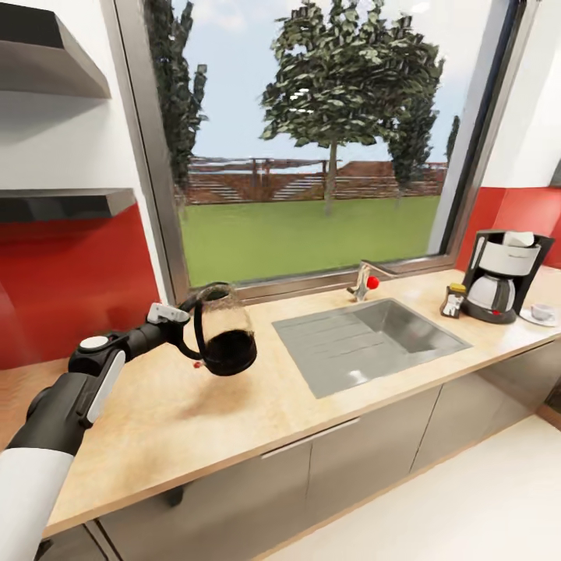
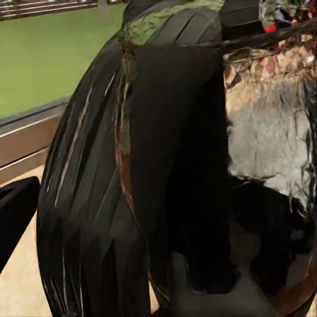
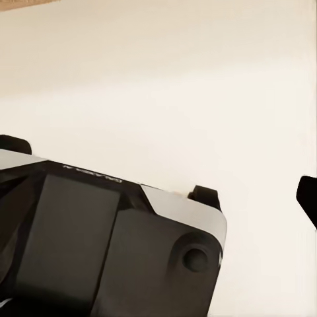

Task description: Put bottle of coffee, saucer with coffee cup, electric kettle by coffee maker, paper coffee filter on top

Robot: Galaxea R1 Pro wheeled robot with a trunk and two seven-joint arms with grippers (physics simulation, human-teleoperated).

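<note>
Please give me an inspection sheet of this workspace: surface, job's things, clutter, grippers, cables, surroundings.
Surface: kitchen countertop, beige, with an inset steel sink and a tap.
Job's things: coffee maker at the far right of the counter, something white on its top; bottle of coffee just beside it, on its sink side; coffee cup on the saucer at its other side; electric kettle held above the counter, far from the coffee maker.
Clutter: nothing seen.
Grippers: left gripper at the kettle's handle, carrying it; right gripper open, seen from the right wrist view.
Cables: nothing seen.
Surroundings: large window, red wall panels, wall shelves, grey cabinets.
</note>
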